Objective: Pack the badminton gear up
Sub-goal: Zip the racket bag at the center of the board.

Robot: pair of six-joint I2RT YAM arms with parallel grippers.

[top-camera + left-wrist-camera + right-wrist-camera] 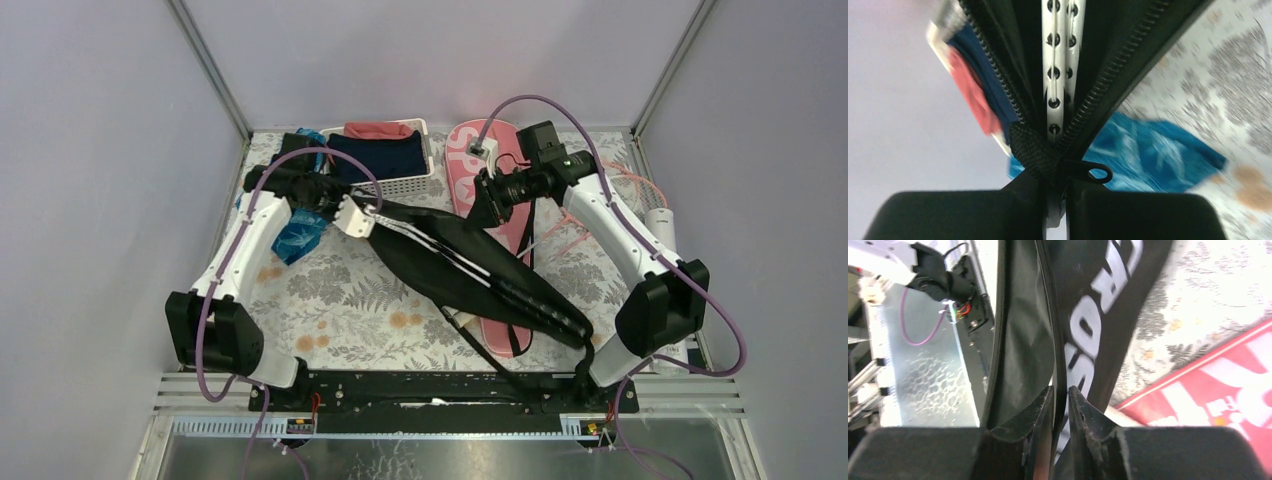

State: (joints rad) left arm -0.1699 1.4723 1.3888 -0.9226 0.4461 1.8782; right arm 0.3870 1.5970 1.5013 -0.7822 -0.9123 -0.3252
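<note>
The black racket-shaped fabric bag with white lettering was held up slantwise over the bench, which was covered by a fern-patterned cloth. Its wide end pointed far left and its narrow end near right, beside the right arm's base. Its zip stood open, and in the left wrist view a white racket rim with a row of string holes showed between the two zip tracks.

The left gripper was closed almost fully on the tip of the bag's wide end, at the woven black tab where the tracks met. The metal zip pull stuck out just beside its fingers.

The right gripper held the bag's opened edge farther along. Its jaws stood only a narrow slit apart, with the thin black edge pinched between them.

The pink racket-shaped bag with white lettering lay flat under the black bag's narrow half. At the far edge sat a white slatted plastic basket holding navy and red clothes. A crumpled blue plastic piece lay under the left arm. A white tube rested at the bench's right side, partly behind the right arm.
</note>
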